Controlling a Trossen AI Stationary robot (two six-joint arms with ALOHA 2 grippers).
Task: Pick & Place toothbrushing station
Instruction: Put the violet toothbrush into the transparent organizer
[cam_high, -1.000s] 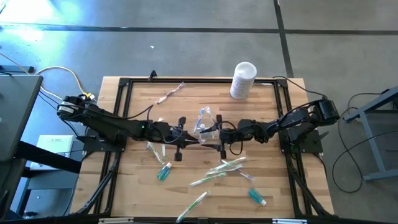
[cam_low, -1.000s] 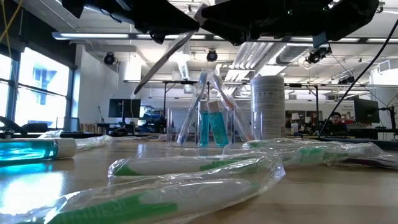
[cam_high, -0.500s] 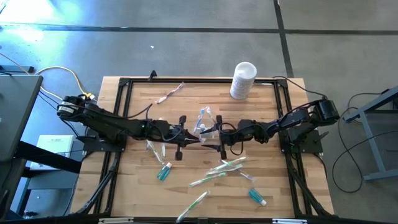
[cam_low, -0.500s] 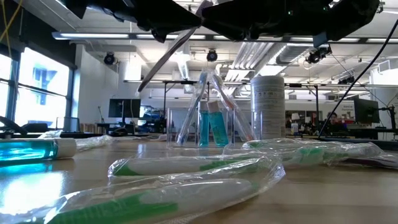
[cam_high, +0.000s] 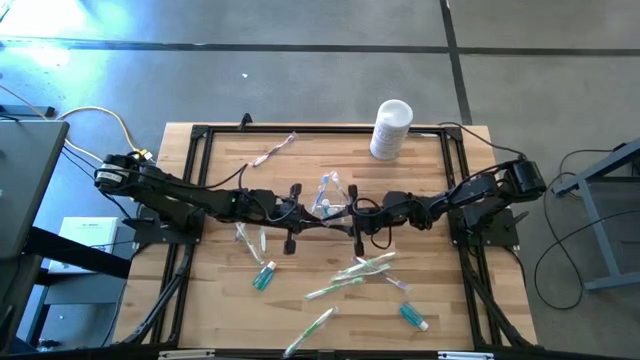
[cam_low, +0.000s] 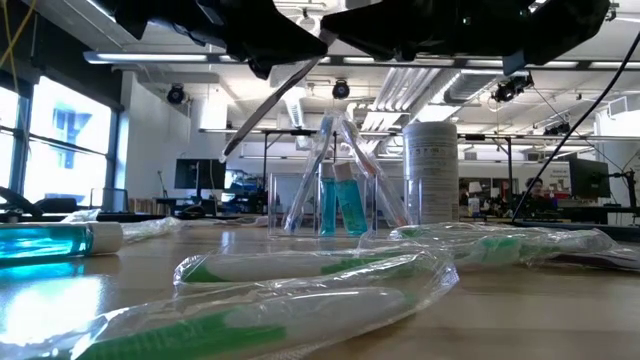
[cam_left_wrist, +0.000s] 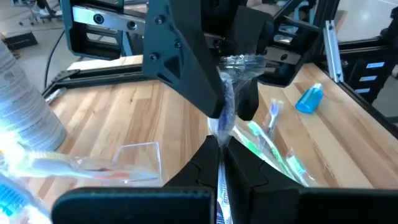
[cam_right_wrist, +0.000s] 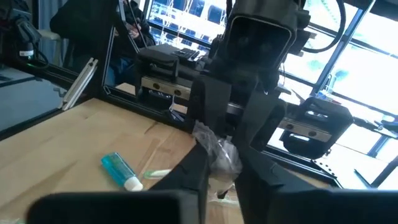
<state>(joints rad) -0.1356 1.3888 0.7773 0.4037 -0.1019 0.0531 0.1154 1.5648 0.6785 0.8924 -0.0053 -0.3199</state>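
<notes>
Meeting above the middle of the counter (cam_high: 420, 300), both hands share 1 wrapped toothbrush (cam_low: 270, 98). The left hand (cam_high: 300, 218) is shut tight on its wrapper, and the right hand (cam_high: 345, 222) looks pinched onto the wrapper's other end, though I cannot tell how firm that hold is. The brush hangs tilted in the air just in front of the clear cup (cam_low: 335, 205), which stands near the counter's centre with 2 teal tubes and brushes already in it.

If the left hand lets go before the right has a real hold, the slick film could slip and the brush fall. Swinging it low could knock the light cup over. To the right, near the far edge, the white canister (cam_high: 390, 128) stands well clear.
</notes>
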